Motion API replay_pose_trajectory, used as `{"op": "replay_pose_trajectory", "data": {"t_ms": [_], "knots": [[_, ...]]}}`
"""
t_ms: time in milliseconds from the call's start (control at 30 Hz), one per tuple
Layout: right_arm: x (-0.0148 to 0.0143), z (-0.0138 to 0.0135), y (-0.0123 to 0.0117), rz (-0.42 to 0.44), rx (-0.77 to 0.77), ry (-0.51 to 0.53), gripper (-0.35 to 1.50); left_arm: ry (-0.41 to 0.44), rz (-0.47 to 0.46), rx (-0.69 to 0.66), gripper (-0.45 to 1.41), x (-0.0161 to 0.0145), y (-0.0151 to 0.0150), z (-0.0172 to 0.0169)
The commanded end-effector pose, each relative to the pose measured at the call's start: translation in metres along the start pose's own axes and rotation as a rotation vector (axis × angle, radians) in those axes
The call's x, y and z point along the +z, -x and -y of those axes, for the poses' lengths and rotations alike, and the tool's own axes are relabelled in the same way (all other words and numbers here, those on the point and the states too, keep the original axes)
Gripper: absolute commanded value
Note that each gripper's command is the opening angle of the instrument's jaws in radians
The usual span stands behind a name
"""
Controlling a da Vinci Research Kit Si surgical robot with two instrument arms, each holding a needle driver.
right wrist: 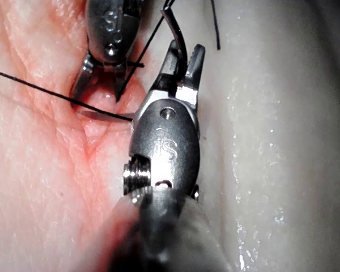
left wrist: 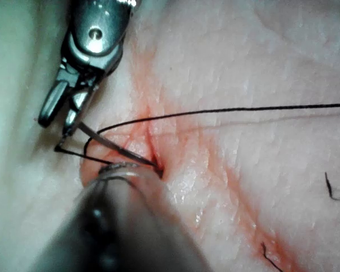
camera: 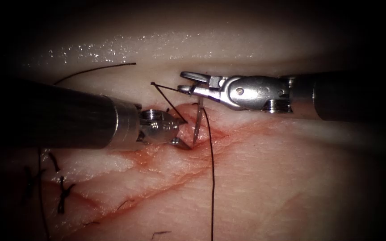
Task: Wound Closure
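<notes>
I have the right gripper (camera: 192,83) above the upper end of the cut (camera: 211,134), jaws parted. The needle (camera: 198,122) runs from just below those jaws down into the tissue (camera: 291,178). From the endoscope view I cannot confirm whether the right gripper is clamping the needle's upper end or only sitting beside it; in the right wrist view the curved needle (right wrist: 178,42) passes between the parted jaws of the right gripper (right wrist: 184,62).

I have the left gripper (camera: 182,131) down at the cut, just to the left of the needle. Its jaws are spread and nothing is clamped between them; the tips bear on the tissue edge beside the point where the needle enters. In the right wrist view the left gripper (right wrist: 102,85) shows the same spread jaws over the reddened tissue.

The thread (camera: 211,178) comes up from behind the needle's middle and runs straight down across the tissue to the right of the left gripper. A second stretch of it forms a narrow angle between the two grippers. In the left wrist view the thread (left wrist: 243,109) crosses the tissue away from the needle (left wrist: 119,147).

Red fluid (camera: 166,156) stains the cut below the left gripper. Tied stitches (camera: 63,192) lie well below the left gripper's shaft.
</notes>
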Motion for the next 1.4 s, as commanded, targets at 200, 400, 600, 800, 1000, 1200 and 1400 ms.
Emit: {"op": "replay_pose_trajectory", "data": {"t_ms": [200, 400, 600, 800, 1000, 1200, 1400], "knots": [[0.0015, 0.0016, 0.0019, 0.015, -0.024, -0.006, -0.35, 0.002, -0.047, -0.016, 0.68, -0.0012, -0.0014, 0.0006], [0.0017, 0.001, 0.0009, -0.021, -0.006, 0.026, -0.35, -0.034, -0.085, -0.014, 0.54, -0.0029, -0.0019, 0.0005], [0.0013, 0.0002, 0.0002, -0.003, 0.018, 0.027, -0.35, -0.084, -0.109, -0.018, 0.37, -0.0051, -0.0012, -0.0017], [0.0002, -0.0004, 0.0009, 0.006, 0.067, 0.023, -0.35, -0.106, -0.096, -0.02, 0.27, -0.0048, -0.0005, -0.0057], [0.0009, -0.0003, 0.0011, 0.0, 0.118, 0.031, -0.35, -0.101, -0.1, 0.007, 0.22, -0.0043, -0.0019, -0.0078], [0.001, -0.0003, 0.0011, 0.008, 0.166, 0.012, -0.35, -0.091, -0.109, 0.014, 0.21, -0.0033, -0.0029, -0.0083], [0.001, -0.0003, 0.0016, 0.055, 0.168, -0.089, -0.35, -0.088, -0.114, 0.012, 0.21, -0.0027, -0.0034, -0.0085]]}}
